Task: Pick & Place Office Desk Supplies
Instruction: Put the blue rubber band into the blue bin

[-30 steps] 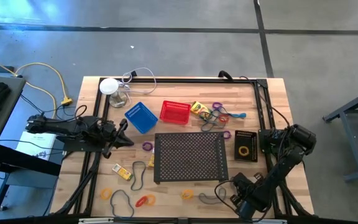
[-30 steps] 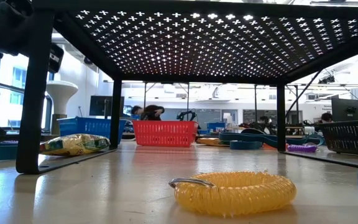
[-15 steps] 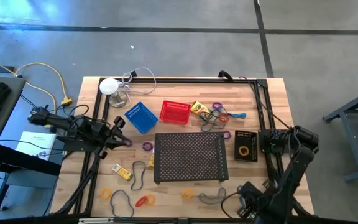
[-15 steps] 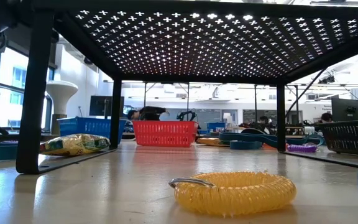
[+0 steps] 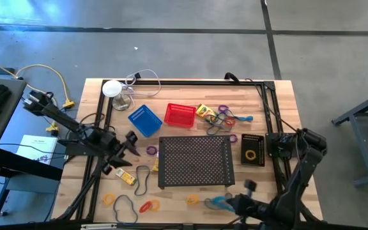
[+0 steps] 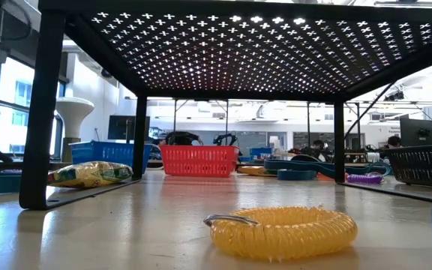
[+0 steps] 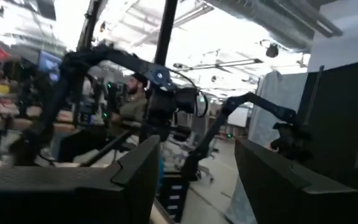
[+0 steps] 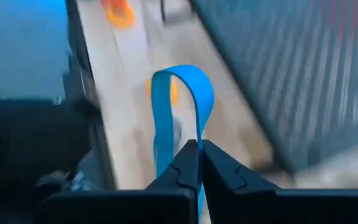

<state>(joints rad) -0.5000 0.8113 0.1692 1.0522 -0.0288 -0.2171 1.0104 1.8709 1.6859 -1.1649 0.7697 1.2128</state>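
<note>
Wooden bench planks carry everything: at the near edge the right gripper is clenched on a thin blue rubber-band loop, lifted beside the large black perforated tray. Farther back on the left, the left gripper stands released, holding nothing, short of the blue mesh basket and red mesh basket.

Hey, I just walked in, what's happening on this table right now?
A two-armed robot is sorting desk supplies. The right gripper, near the table's front edge, is shut on a blue rubber band, lifted clear of the wood. The left gripper is open and empty at the left side, near the blue basket. The red basket and black basket sit around the black perforated tray, with more bands and a yellow crayon box loose on the table.
</note>
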